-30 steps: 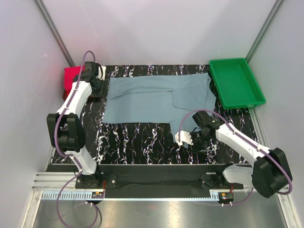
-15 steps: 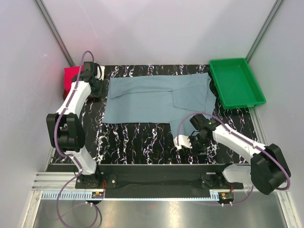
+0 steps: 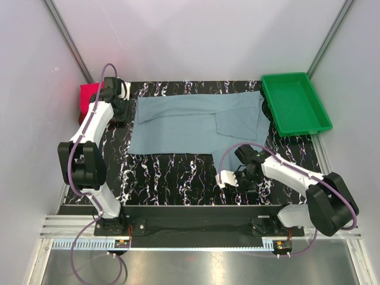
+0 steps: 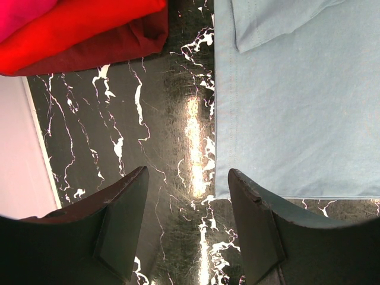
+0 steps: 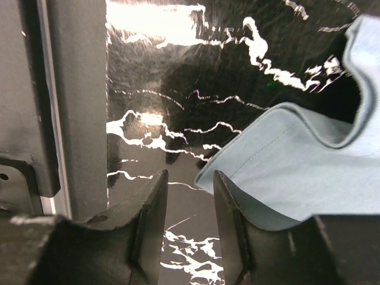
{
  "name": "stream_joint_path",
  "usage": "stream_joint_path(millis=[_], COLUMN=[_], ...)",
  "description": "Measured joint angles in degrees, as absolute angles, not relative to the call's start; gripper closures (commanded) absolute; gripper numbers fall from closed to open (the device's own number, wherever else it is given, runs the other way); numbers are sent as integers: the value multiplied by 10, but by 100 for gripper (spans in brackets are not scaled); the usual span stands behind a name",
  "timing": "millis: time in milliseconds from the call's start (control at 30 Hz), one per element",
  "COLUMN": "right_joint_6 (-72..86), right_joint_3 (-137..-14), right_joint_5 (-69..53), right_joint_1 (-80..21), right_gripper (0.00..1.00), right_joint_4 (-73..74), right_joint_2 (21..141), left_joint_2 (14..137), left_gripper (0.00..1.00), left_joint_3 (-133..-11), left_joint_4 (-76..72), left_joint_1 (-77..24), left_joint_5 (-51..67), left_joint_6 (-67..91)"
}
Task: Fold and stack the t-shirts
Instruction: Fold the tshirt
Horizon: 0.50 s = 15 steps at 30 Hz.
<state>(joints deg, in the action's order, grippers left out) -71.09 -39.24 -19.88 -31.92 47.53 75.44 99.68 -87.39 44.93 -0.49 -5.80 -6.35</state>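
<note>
The grey-blue t-shirt (image 3: 190, 122) lies spread flat across the back of the black marbled table. Its near right hem corner (image 5: 297, 172) is lifted and rumpled. My right gripper (image 3: 230, 177) hovers low at that corner. In the right wrist view the right gripper (image 5: 189, 178) is open, with bare table in the narrow gap and the cloth edge against the right fingertip (image 5: 228, 202). My left gripper (image 4: 188, 175) stands open over bare table beside the shirt's left edge (image 4: 285, 107). Folded red (image 4: 83, 27) and magenta (image 4: 21, 12) t-shirts lie at the far left (image 3: 89, 95).
A green plastic tray (image 3: 295, 104) stands at the back right, touching the shirt's right side. A black rail (image 5: 71, 107) runs along the table's near edge, close to my right gripper. Grey walls close in both sides.
My right gripper has moved down toward the shirt's near corner, and its jaws have narrowed. The left arm and the shirt's body have not moved.
</note>
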Motion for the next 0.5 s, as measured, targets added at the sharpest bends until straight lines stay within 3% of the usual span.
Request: stream_joint_path(millis=[200, 333, 500], right_joint_6=[-711, -705, -685], right_joint_3=[-385, -377, -374], right_joint_5=[-179, -165, -141], right_joint_1=[-320, -321, -322], right_gripper=[63, 74, 96], right_joint_4=[459, 434, 400], right_joint_2=[762, 761, 758], left_joint_2=[997, 997, 997], left_gripper=[39, 39, 39], left_joint_3=[-874, -874, -874], left_joint_4=[449, 449, 451], left_joint_1=[-4, -3, 15], left_joint_5=[-58, -58, -55], left_joint_6=[-63, -63, -59])
